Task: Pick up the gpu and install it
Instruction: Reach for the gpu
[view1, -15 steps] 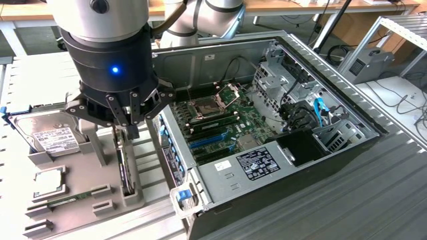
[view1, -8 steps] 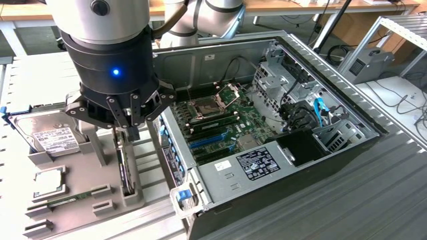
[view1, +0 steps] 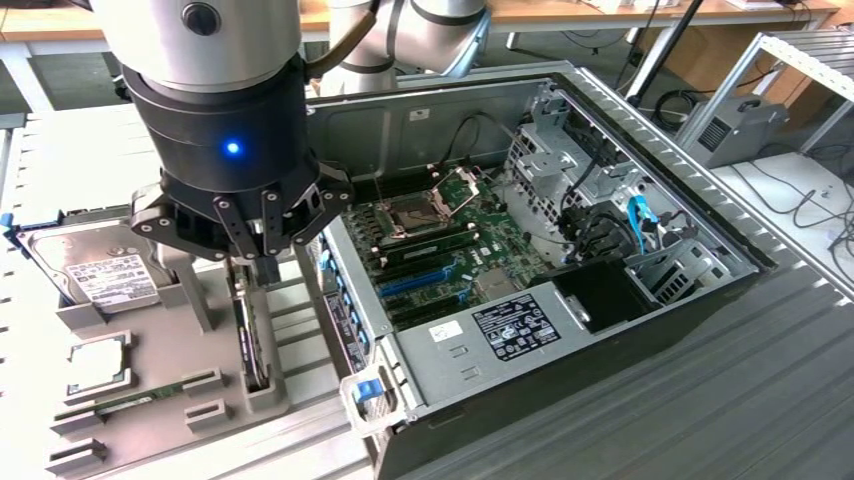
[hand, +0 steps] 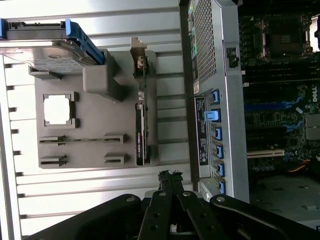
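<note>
Black and clenched on nothing, my claw (view1: 262, 266) hovers over the thin dark gpu (view1: 248, 340), which stands on edge in a grey slotted holder (view1: 154, 385); the wrist view shows a gap between us.

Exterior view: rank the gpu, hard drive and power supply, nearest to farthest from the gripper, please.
1. gpu: on edge in the grey holder, just beneath the gripper in this view.
2. hard drive: on the same holder, toward the exterior view's left.
3. power supply: inside the case, toward the exterior view's right, clearly farthest.
</note>
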